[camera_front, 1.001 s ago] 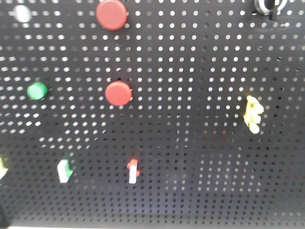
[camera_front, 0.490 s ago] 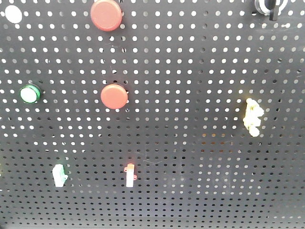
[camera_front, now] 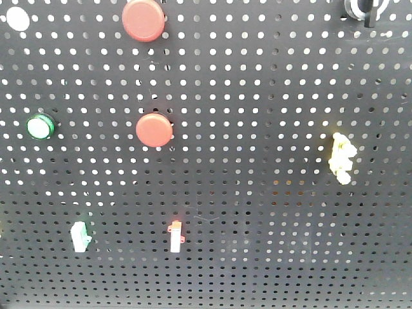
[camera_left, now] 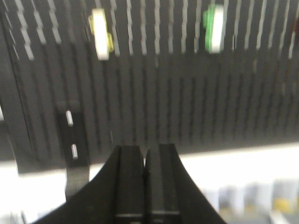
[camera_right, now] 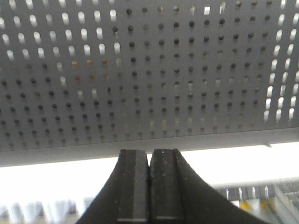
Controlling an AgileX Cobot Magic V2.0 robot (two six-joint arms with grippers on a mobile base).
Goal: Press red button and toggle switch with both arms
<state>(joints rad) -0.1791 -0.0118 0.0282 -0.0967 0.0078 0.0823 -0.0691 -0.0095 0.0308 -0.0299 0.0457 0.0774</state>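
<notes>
While my left tool (camera_left: 145, 161) and right tool (camera_right: 149, 161) sit pinched shut, empty, short of the pegboard (camera_right: 149, 84) ahead, I see the red button (camera_front: 144, 19) and toggle switch (camera_front: 364, 8) only in the front view, high up.

Perforated panel (camera_front: 270, 257), black, upright, fills the whole front view. It has regular rows of small round holes lit from behind, brightest in the upper rows and dimmer toward the lower right. Lower rail (camera_right: 224, 139) of the same panel, grey and straight, shows in the right wrist view. Bright white band (camera_right: 46, 179) directly beneath that rail, overexposed, no detail. Dark upright bracket (camera_left: 71, 140) with two pale slots, at the panel's left in the left wrist view. Blurred pale shapes (camera_left: 261, 196), low right, unidentifiable.
</notes>
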